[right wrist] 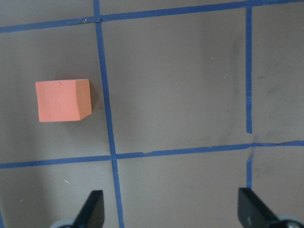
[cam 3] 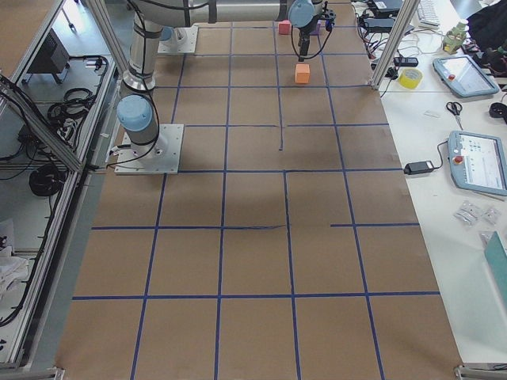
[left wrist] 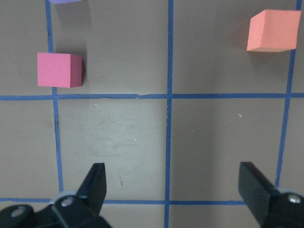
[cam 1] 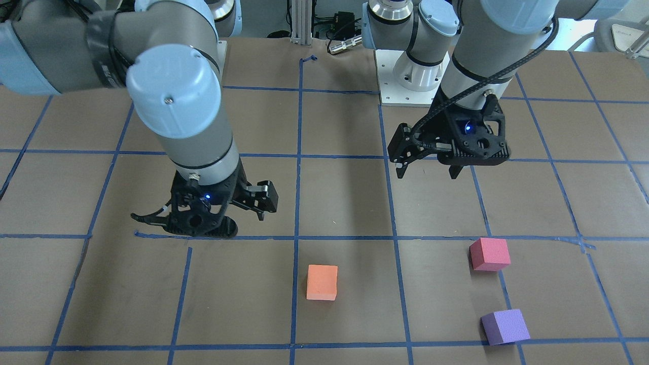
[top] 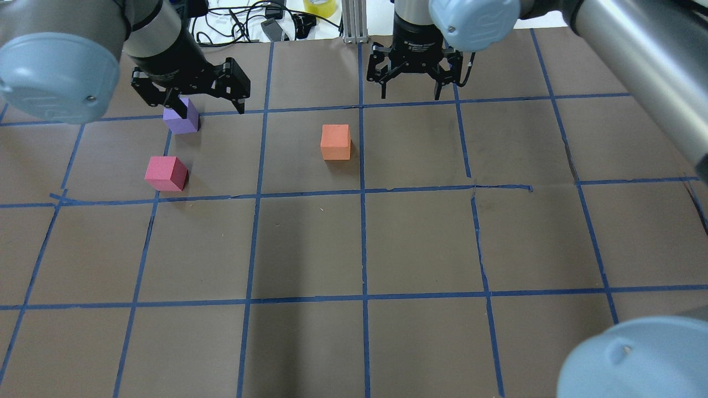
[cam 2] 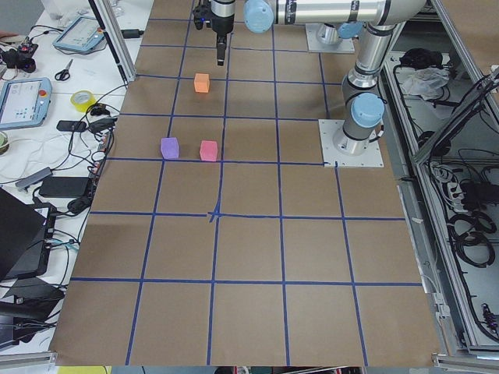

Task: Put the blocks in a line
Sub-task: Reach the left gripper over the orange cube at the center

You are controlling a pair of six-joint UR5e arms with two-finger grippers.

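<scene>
Matte foam: small orange cube [cam 1: 322,282], red-pink cube [cam 1: 489,254], purple cube [cam 1: 504,327]. Likely light, soft, non-slip; pinch opposite flat faces. Spread wide, empty: left gripper [cam 1: 428,172], right gripper [top: 412,91].

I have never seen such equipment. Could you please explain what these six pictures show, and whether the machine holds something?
This is a robot with two arms at a brown table marked with blue tape. Each arm ends in two fingers for grasping. Four pictures come from fixed cameras: one facing the robot, one behind its shoulders, one at each table end. Two come from cameras on the wrists, looking down past the fingers. Three small cubes lie apart on the table: orange cube, pink cube, purple cube. The left fingers and the right fingers are open and hold nothing.
</scene>
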